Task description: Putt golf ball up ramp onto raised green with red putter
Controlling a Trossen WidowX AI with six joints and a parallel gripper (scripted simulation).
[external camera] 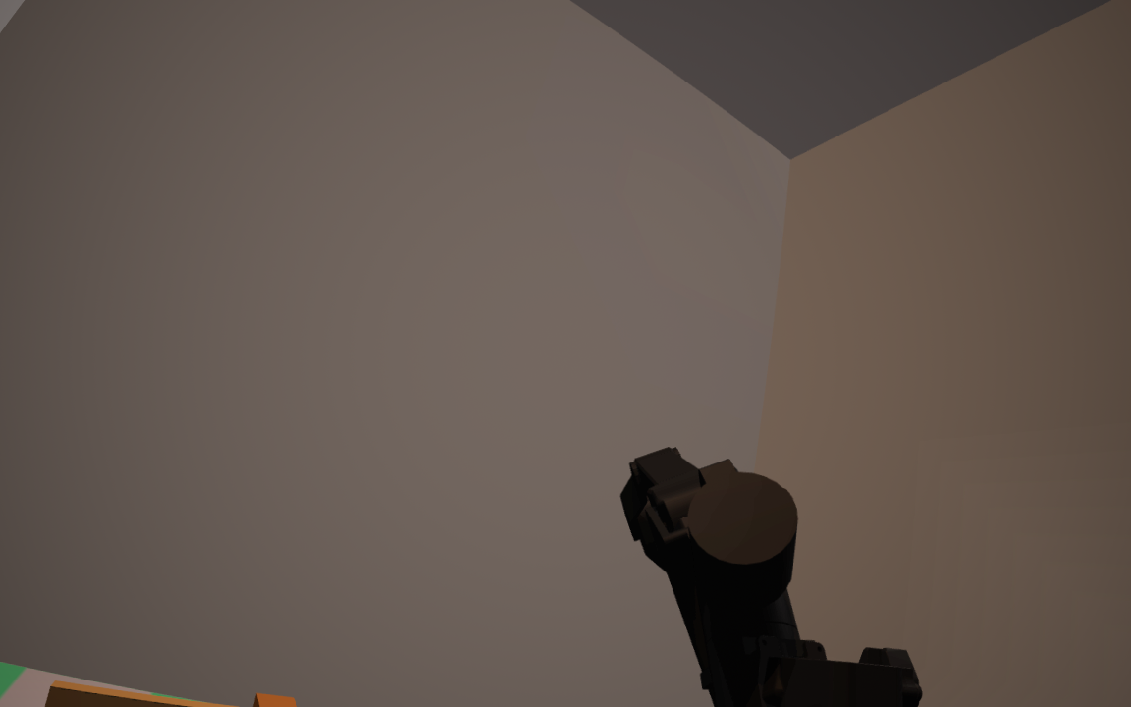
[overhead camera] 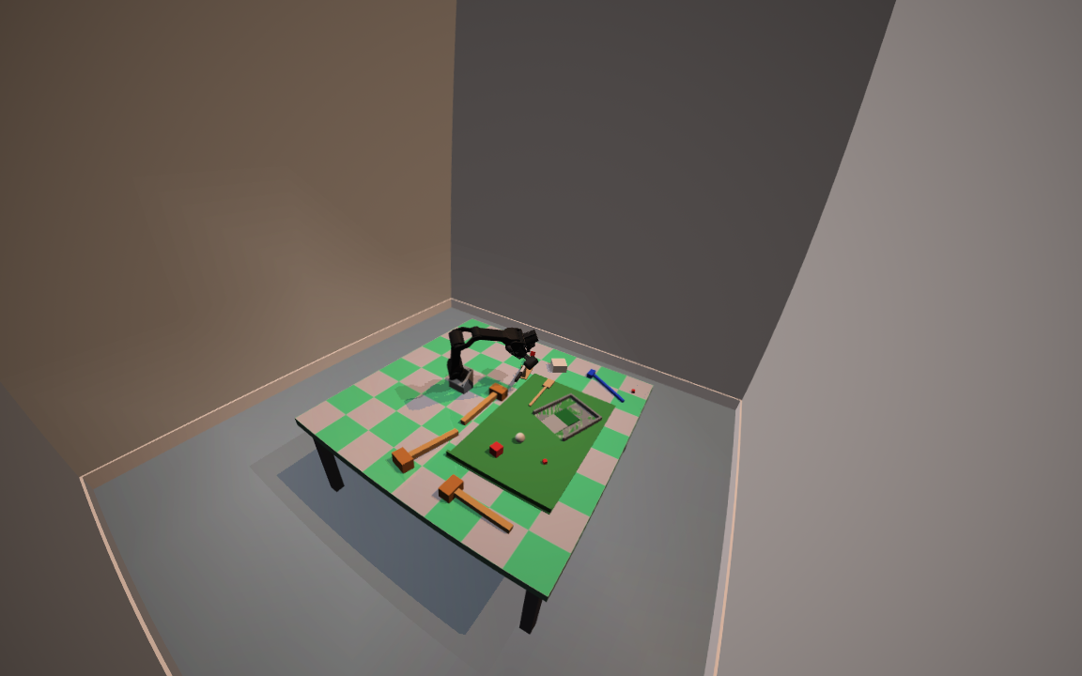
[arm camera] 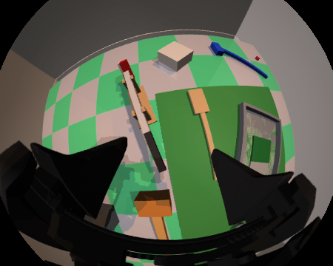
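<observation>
The red putter point(arm camera: 146, 129) point(overhead camera: 533, 354) rests on a tan wooden stand on the checkered table, just left of the dark green mat point(overhead camera: 528, 479) point(arm camera: 186, 192). Its red head points to the far edge and its dark grip lies nearest to me. My gripper point(arm camera: 172, 148) point(overhead camera: 525, 363) is open and empty, and hangs above the grip end of the putter. The white golf ball point(overhead camera: 518, 437) rests on the mat; it does not show in the wrist view. The raised green point(overhead camera: 567, 416) point(arm camera: 257, 138), with its grey frame, stands at the mat's far right.
A tan putter point(overhead camera: 541, 391) point(arm camera: 201, 108) lies on the mat. A blue putter point(overhead camera: 604, 385) point(arm camera: 237, 58) and a beige block point(overhead camera: 559, 363) point(arm camera: 175, 55) lie near the far edge. Three orange mallets point(overhead camera: 485, 403) point(overhead camera: 423, 450) point(overhead camera: 473, 501) lie around the mat. A red cube point(overhead camera: 496, 450) sits near the ball.
</observation>
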